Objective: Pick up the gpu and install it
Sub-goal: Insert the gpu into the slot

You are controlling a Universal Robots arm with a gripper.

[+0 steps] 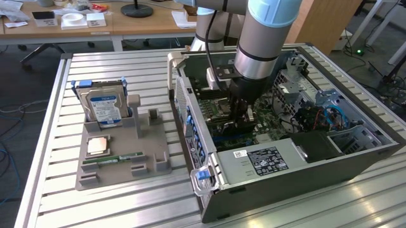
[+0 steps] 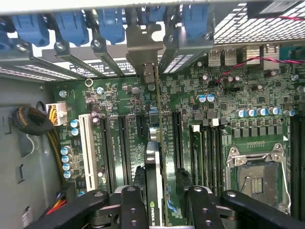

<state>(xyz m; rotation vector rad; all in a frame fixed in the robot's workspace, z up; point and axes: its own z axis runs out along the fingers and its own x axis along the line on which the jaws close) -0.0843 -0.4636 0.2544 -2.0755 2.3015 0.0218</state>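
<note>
My gripper (image 1: 243,122) reaches down into the open computer case (image 1: 298,190), open around the gpu (image 1: 248,116). In the wrist view the gpu (image 2: 153,176) stands edge-on between the two black fingers (image 2: 132,206), thin and upright over the green motherboard (image 2: 224,90). Its narrow metal end bracket (image 2: 143,47) lies against the rear slot openings, between the blue latches (image 2: 112,24). The card's lower edge runs along the black expansion slots; I cannot tell whether it sits fully in one.
A grey holder (image 1: 152,166) at the exterior view's left carries a blue-labelled hard drive (image 1: 104,107), a chip (image 1: 97,146) and a green memory stick (image 1: 114,158). Inside the case are the power supply (image 1: 266,160), the drive cage and cables (image 1: 330,114), a white slot (image 2: 88,143) and the processor socket (image 2: 257,176).
</note>
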